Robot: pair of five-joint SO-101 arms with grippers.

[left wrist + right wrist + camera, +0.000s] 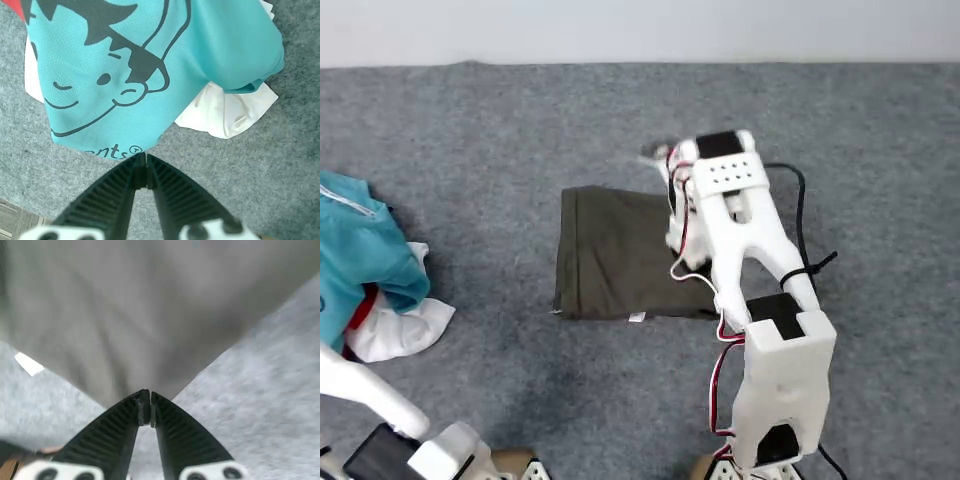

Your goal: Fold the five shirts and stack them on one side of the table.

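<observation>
- Step in hand, my read: folding the dark olive cotton shirt (610,255). It lies flat as a rough rectangle mid-way across the grey felt-like table (470,130), so the fold looks mostly done.
- Right gripper (145,410): jaws pressed together, tips right at a corner of the olive shirt. Can't tell if cloth is pinched between them.
- White right arm (760,240) reaches over the olive shirt's right edge in the high view.
- Left gripper (146,170): jaws together, nothing in them. It hangs over bare table just beside the hem of the teal mesh shirt with a cartoon print (150,50).
- The teal shirt sits crumpled on top of a loose pile well left of the olive shirt. A white shirt (230,110) is under it and a red bit of cloth (362,305) pokes out.
- Next move, likely: finish or tidy the olive fold, then move it to one side as the stack base. The left gripper would have to open before taking the teal hem.
- Hidden or unclear:
  - The olive shirt's right edge and upper right corner are under the right arm.
  - The pile is cut off by the frame edge, so I can't count five shirts.
  - The red cloth is too small to tell if it's a shirt.
  - A small white tag (637,318) shows at the olive shirt's near edge.
</observation>
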